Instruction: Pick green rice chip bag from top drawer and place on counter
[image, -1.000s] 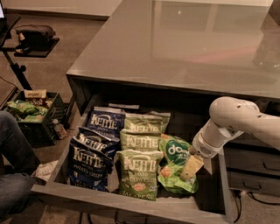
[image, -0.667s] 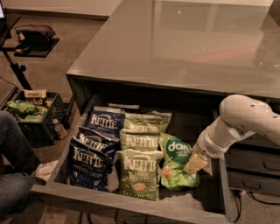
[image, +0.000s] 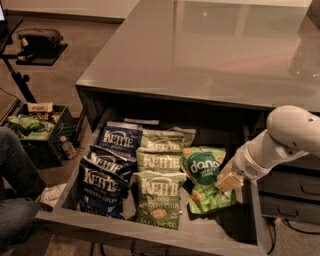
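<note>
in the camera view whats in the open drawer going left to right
Across the top drawer: blue Kettle bags -> olive-green Kettle bags -> green rice chip bag -> gripper, down at that bag's right edge.

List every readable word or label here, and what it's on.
"KETTLE": the blue bags.
"KETTLE": the olive bags.
"dang": the green bag, with the hand at its right edge.
Smaller print on the bags: too blurred to read.
</note>
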